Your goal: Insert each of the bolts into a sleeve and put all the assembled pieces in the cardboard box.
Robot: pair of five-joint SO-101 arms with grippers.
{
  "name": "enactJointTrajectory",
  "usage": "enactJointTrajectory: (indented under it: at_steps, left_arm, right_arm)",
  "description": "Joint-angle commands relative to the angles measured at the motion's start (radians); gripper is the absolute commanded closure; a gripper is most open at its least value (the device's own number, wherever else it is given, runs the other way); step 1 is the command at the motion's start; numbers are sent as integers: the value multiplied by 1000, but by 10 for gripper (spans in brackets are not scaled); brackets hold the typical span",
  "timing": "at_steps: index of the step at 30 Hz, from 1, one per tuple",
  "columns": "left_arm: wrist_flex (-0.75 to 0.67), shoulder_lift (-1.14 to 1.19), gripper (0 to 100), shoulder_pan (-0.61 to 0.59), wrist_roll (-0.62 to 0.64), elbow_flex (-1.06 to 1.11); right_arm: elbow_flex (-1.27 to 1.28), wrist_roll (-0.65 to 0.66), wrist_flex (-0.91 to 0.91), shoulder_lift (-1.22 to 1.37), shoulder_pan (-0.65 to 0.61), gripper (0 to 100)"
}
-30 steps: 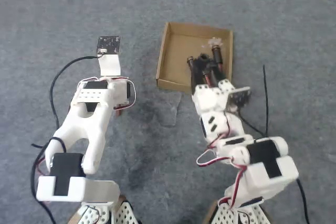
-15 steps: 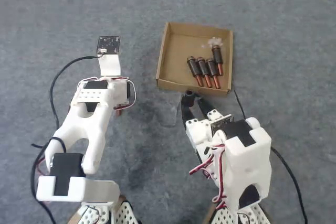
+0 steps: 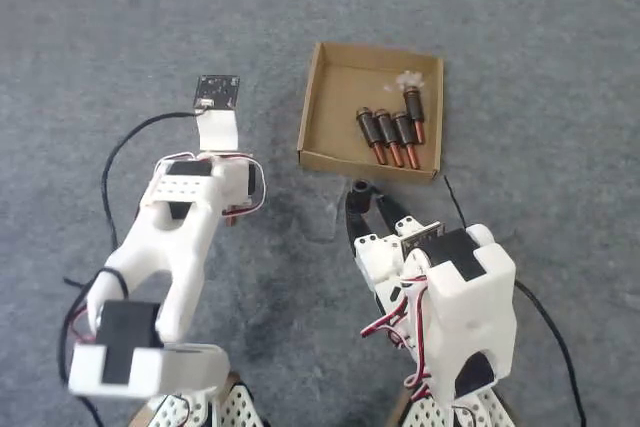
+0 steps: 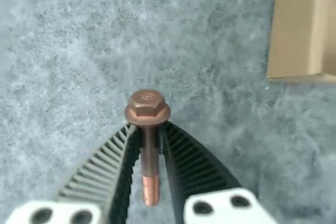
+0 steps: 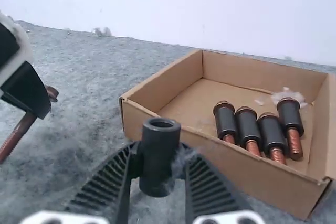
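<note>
Copper-coloured, with a flanged hexagonal head, the bolt [image 4: 147, 109] is clamped by its shank in my left gripper [image 4: 147, 127], the fingers closed tight on it. It hangs over the grey carpet [image 4: 79, 40], beside the cardboard box [image 3: 308, 107]. Its long axis runs across the fingers, head out past their tips. My right gripper [image 5: 159, 156] pinches a black sleeve [image 5: 159, 142] upright, bore upward, just before the box's near wall. Four assembled pieces [image 3: 393, 132] lie side by side inside, threaded ends toward the arms. In the right wrist view that wall hides some tips.
</note>
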Motion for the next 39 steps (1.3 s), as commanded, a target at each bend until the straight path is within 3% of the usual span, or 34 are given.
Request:
enactJointTrajectory:
  at_steps: [1,11,20,23,27,32,39]
  left_arm:
    - [-68,-173,989,11,8,42]
    - [-588,-307,989,107,11,312]
    - [-1329,-229,989,204,11,590]
    - [-1505,-187,989,258,11,644]
    - [-1528,-201,989,330,12,656]
    - [-1505,-376,989,402,14,722]
    - [-1016,-802,989,482,232,754]
  right_arm:
    - [-5,15,-33,-4,-2,992]
    - [-5,15,-30,-2,-2,992]
    - [2,15,-30,-2,-2,992]
    - [2,15,-30,-2,-2,992]
    - [-3,15,-28,-2,-2,992]
    - [-3,15,-28,-2,-1,992]
    - [-3,17,-25,-2,-2,992]
